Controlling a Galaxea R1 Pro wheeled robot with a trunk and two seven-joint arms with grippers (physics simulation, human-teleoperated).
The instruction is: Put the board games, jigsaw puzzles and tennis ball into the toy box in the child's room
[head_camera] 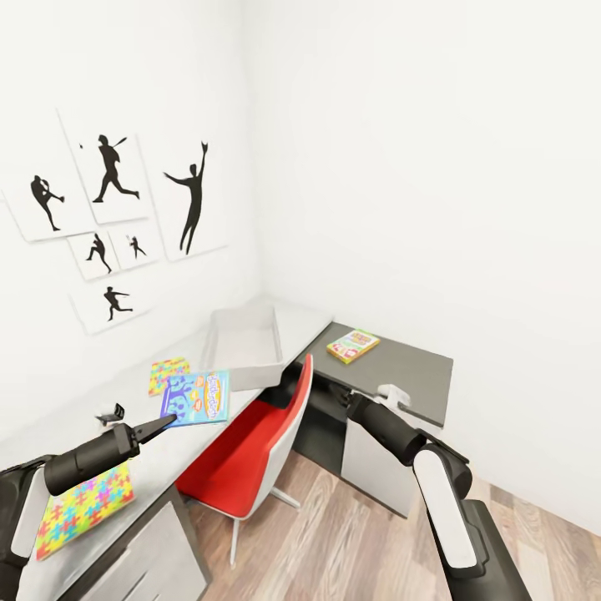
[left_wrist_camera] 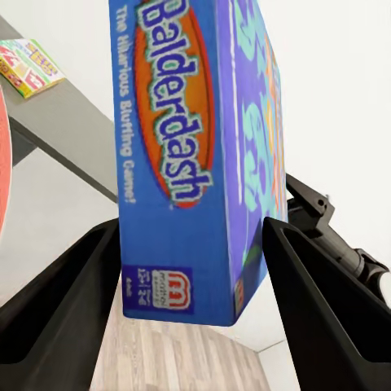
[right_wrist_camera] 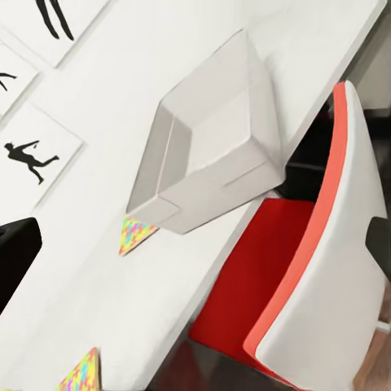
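White walls with athlete posters (head_camera: 108, 225) back a pale desk (head_camera: 179, 446) that runs from lower left toward the corner at frame centre, where it meets a dark cabinet top (head_camera: 409, 367). On the desk sits the grey toy box (head_camera: 246, 346), empty as far as I can see, with a red chair (head_camera: 267, 438) pushed in front of it. The left gripper (head_camera: 164, 424) at lower left is clamped on the edge of the blue board game (head_camera: 199, 398), held over the desk just short of the box; its wrist view shows both fingers (left_wrist_camera: 69, 301) against the box's faces. One puzzle (head_camera: 169, 372) lies just left of the game, another (head_camera: 83, 509) under the left arm. A yellow-green game (head_camera: 352, 345) rests on the cabinet top. The right gripper (head_camera: 334, 392) hangs near the chair back; I cannot tell its opening. The step in hand looks like carrying the blue game to the box: next it needs moving up and right over the rim, then release.
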